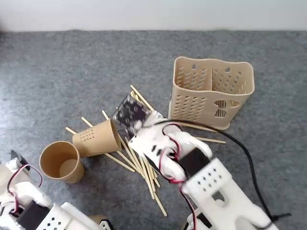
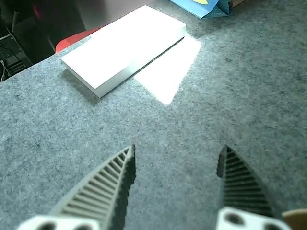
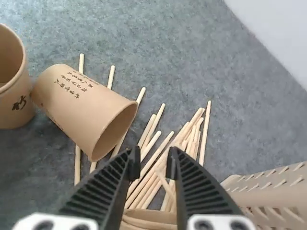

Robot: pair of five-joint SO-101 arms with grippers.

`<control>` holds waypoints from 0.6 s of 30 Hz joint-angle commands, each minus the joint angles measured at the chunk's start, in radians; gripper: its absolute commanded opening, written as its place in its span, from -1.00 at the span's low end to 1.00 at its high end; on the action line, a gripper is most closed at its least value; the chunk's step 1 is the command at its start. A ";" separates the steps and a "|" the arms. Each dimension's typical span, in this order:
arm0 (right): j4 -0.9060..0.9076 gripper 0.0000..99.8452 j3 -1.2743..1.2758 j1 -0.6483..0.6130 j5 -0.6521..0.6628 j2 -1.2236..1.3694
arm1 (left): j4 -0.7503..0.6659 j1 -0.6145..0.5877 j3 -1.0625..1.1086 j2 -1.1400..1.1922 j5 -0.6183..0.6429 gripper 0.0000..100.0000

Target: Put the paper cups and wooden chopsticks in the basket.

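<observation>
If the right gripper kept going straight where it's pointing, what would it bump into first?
Probably the wooden chopsticks: the right gripper points down at their pile. The tipped-over paper cup lies just beside that line.

Nothing legible. Tipped paper cup [image 3: 76, 105], nearer the basket [image 3: 273, 196]: columns of small dark characters. Upright paper cup [image 3: 12, 91], farther off: dark mark.
</observation>
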 commanded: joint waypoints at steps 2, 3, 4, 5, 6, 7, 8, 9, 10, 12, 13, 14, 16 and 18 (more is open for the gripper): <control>0.104 -0.75 -0.242 -0.005 -0.087 0.220 | -0.005 0.003 0.007 -0.009 0.008 -0.47; 0.133 -0.75 -0.288 -0.013 -0.114 0.266 | -0.005 0.003 0.012 -0.009 0.008 -0.47; 0.160 -0.75 -0.328 -0.025 -0.144 0.311 | -0.005 0.003 0.012 -0.009 0.008 -0.47; 0.183 -0.75 -0.364 -0.042 -0.176 0.351 | -0.005 0.003 0.013 -0.009 0.008 -0.47; 0.203 -0.75 -0.397 -0.059 -0.209 0.389 | -0.005 0.003 0.013 -0.009 0.008 -0.47; 0.217 -0.75 -0.423 -0.074 -0.236 0.423 | -0.005 0.003 0.013 -0.009 0.008 -0.47; 0.225 -0.75 -0.446 -0.091 -0.262 0.453 | -0.005 0.003 0.013 -0.009 0.008 -0.47; 0.228 -0.75 -0.465 -0.107 -0.287 0.481 | -0.003 0.003 0.013 -0.009 0.008 -0.47; 0.226 -0.75 -0.480 -0.122 -0.310 0.504 | -0.003 0.003 0.013 -0.009 0.008 -0.47; 0.223 -0.75 -0.509 -0.148 -0.339 0.549 | -0.002 0.003 0.019 -0.009 0.008 -0.47; 0.222 -0.75 -0.522 -0.157 -0.345 0.567 | -0.005 0.003 0.025 -0.009 0.008 -0.47; 0.220 -0.75 -0.532 -0.165 -0.347 0.585 | -0.006 0.003 0.030 -0.009 0.008 -0.47; 0.219 -0.75 -0.552 -0.173 -0.347 0.621 | -0.006 0.003 0.035 -0.009 0.008 -0.47; 0.217 -0.75 -0.575 -0.173 -0.347 0.657 | -0.006 0.003 0.035 -0.009 0.008 -0.47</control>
